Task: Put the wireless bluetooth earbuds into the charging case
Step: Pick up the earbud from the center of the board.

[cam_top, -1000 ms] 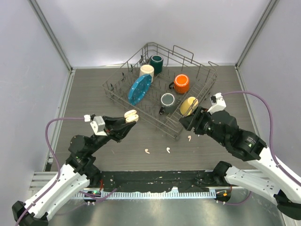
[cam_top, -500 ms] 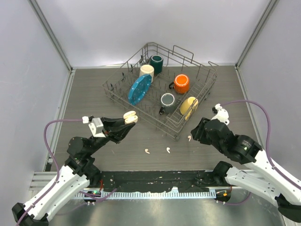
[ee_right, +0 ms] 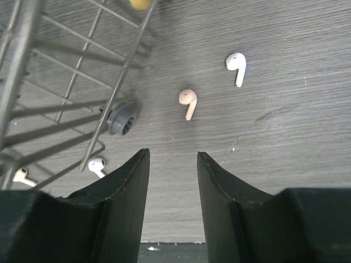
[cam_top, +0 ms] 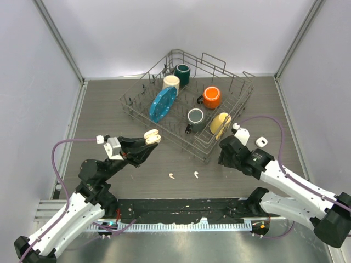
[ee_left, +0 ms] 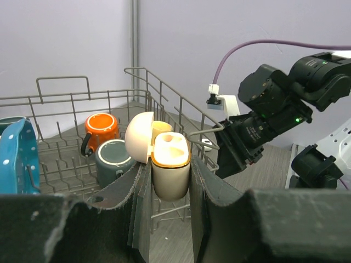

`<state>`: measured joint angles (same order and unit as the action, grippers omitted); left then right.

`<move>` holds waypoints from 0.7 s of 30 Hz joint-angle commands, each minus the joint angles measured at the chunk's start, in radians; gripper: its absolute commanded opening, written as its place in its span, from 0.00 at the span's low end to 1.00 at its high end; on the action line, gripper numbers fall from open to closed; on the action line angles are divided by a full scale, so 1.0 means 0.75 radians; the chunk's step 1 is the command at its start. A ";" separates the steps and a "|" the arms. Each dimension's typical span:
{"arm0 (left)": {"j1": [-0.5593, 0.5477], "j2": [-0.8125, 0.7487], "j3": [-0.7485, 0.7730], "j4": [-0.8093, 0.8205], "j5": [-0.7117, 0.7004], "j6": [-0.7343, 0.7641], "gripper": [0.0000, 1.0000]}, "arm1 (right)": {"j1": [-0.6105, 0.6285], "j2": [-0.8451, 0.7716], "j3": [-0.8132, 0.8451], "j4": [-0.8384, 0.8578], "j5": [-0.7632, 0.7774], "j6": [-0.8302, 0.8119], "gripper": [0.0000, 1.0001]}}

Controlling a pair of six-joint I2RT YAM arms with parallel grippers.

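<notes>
My left gripper [cam_top: 147, 141] is shut on an open cream charging case [cam_top: 152, 136] and holds it above the table. In the left wrist view the case [ee_left: 171, 170] sits upright between the pads with its lid [ee_left: 139, 137] tipped back. My right gripper [cam_top: 226, 154] is open and empty, pointing down by the rack's near corner. Its wrist view shows a cream-beige earbud [ee_right: 187, 102] and a white earbud [ee_right: 236, 63] on the table ahead of the gripper [ee_right: 172, 154]. Another white earbud [ee_right: 97, 165] and a cream one [ee_right: 22, 175] lie at the left. Two earbuds [cam_top: 171, 176] [cam_top: 196, 175] show from above.
A wire dish rack [cam_top: 137, 109] stands at the back with a blue plate [cam_top: 163, 103] and several mugs, one orange [cam_top: 211, 97]. Its rubber foot [ee_right: 122, 119] is close to my right fingers. A small white case-like object [cam_top: 261, 142] lies right of the right arm.
My right arm has swung left and down toward the table by the rack corner, covering the earbud there in the top view and uncovering the small white object. The left arm holds still.
</notes>
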<state>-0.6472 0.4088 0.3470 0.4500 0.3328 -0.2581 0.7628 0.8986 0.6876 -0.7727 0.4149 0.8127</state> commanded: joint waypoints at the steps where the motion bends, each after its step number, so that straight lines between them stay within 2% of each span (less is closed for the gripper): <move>1: -0.004 -0.025 0.008 0.016 -0.002 -0.006 0.00 | -0.109 0.011 -0.086 0.191 -0.080 -0.073 0.45; 6: -0.004 -0.028 -0.002 0.020 -0.014 -0.008 0.00 | -0.225 0.041 -0.184 0.322 -0.232 -0.100 0.43; 21: -0.004 0.003 0.004 0.026 -0.012 -0.014 0.00 | -0.262 0.195 -0.230 0.492 -0.165 -0.051 0.42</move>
<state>-0.6472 0.4084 0.3470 0.4362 0.3321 -0.2596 0.5716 1.0374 0.5175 -0.4694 0.2523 0.7624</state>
